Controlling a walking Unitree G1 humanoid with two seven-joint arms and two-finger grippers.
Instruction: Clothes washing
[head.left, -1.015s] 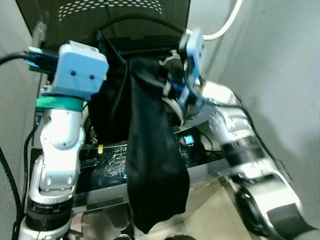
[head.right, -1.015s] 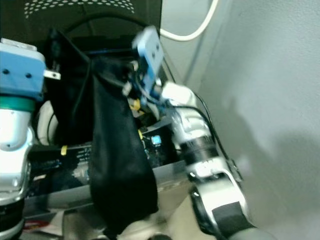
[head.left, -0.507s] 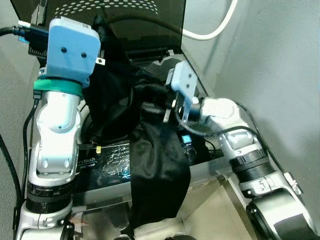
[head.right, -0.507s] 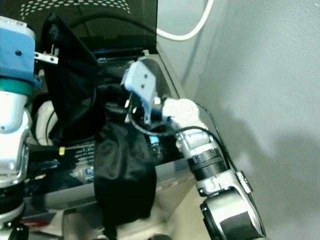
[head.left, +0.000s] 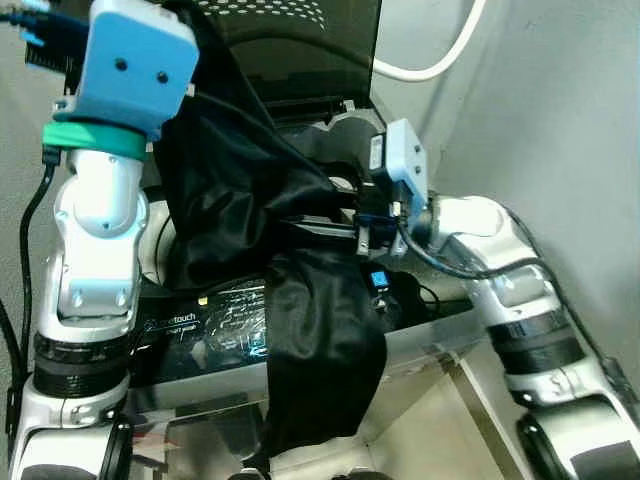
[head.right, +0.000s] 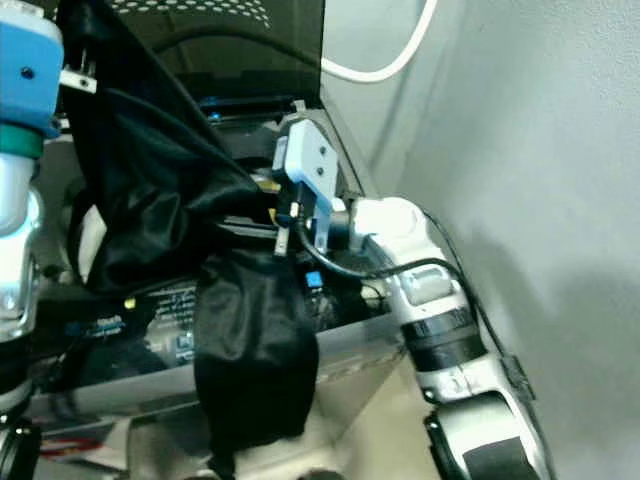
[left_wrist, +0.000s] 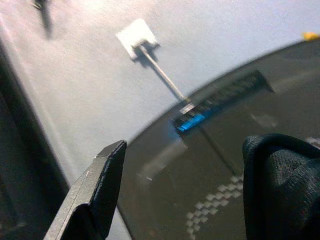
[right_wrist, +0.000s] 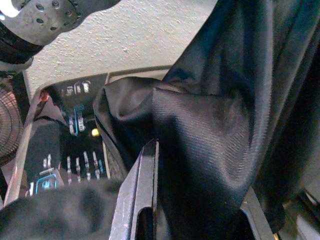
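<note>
Left eye view: black garment (head.left: 300, 300) between both tools over washer (head.left: 420, 345)

Black garment (head.left: 300, 290): smooth, sheeny cloth

We note a home laundry corner: a top-loading washing machine (head.left: 330, 350) with its dark lid (head.left: 290, 50) raised, lit control panel (head.left: 215, 325), a white hose (head.left: 430, 65) on a plain grey wall (head.left: 540, 120), black garment (head.left: 300, 300) draped over the rim.

"touch" printed on washer control panel (head.left: 215, 325).
</note>
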